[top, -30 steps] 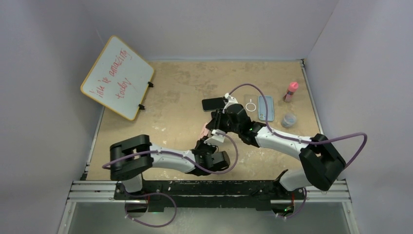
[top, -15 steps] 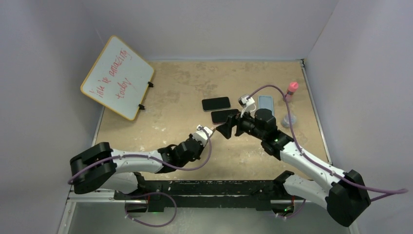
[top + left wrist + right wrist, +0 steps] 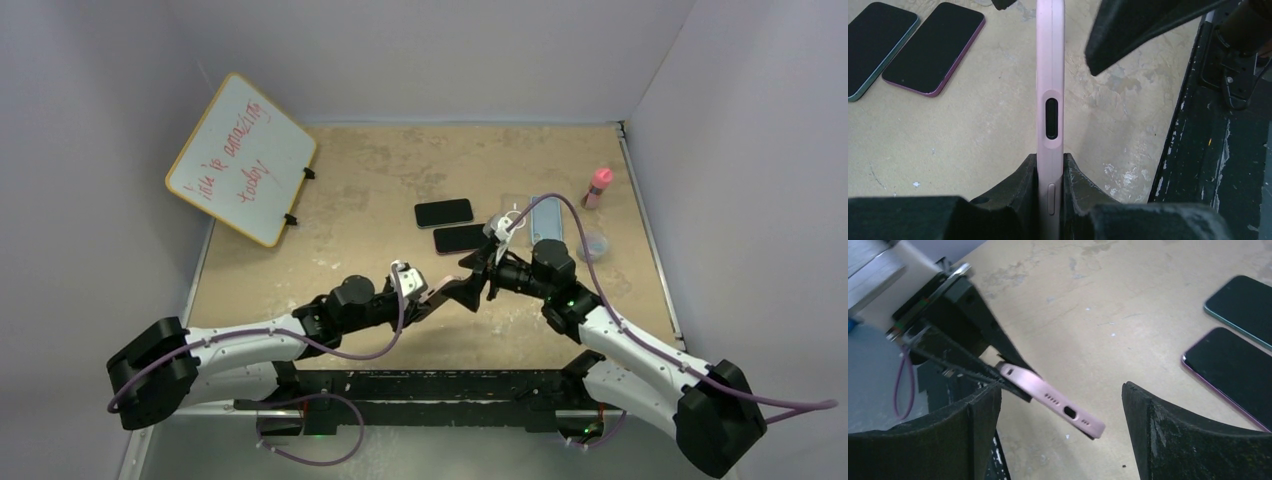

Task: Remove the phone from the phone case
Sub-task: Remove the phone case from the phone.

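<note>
My left gripper is shut on a pink phone case, held edge-on above the table; its side button and a slot show. In the top view the case sits between the two grippers near the table's front centre. My right gripper is open, its fingers either side of the case's free end without touching it. The port and speaker holes face the right wrist camera. I cannot tell whether a phone is inside the case.
Two dark phones lie face up mid-table, one teal-edged, one purple-edged. A light blue case, a small jar and a pink bottle are at the right. A whiteboard leans at far left.
The right gripper drew back from the phones on the table toward the front centre and now faces the left gripper. The left arm stretched out and brought the pink case up to it.
</note>
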You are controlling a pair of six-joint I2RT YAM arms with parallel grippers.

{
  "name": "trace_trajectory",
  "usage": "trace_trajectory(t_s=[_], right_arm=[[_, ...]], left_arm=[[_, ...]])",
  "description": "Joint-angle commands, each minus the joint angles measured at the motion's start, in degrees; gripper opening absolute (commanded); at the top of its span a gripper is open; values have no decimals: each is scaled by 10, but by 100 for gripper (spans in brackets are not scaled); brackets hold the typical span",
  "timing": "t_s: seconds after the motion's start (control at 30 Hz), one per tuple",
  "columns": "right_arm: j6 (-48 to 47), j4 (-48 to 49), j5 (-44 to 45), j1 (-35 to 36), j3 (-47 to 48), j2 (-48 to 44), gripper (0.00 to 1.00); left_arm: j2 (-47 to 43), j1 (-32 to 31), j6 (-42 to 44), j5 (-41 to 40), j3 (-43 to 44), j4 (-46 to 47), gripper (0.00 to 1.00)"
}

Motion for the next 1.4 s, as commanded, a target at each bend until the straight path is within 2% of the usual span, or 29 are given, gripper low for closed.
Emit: trace_trajectory(t_s=[0.0,0.23,0.47,0.77,0.93,1.1,1.23,1.37], right_arm=[[-49,40,-118,1,-1,-7,88],[-66,36,-268,1,31,48,71],[-69,31,-319,1,56,70,61],[-45,37,-359,1,79,89,44],[-32,34,-377,1,92,116,22],[-18,23,-376,2,105,129,6],[3,10,-369,1,115,137,0],[35,-5,-363,1,132,154,0]], left_arm=[[-22,45,5,110,0,57,0],[-14,95,-12,246,-5,82,0],[-13,105,-9,281,-8,86,0],[-10,106,12,289,4,65,0],[-19,106,28,289,4,67,0],[-39,105,53,266,-3,75,0],[-67,103,97,264,-23,115,0],[-102,95,149,228,-55,158,0]])
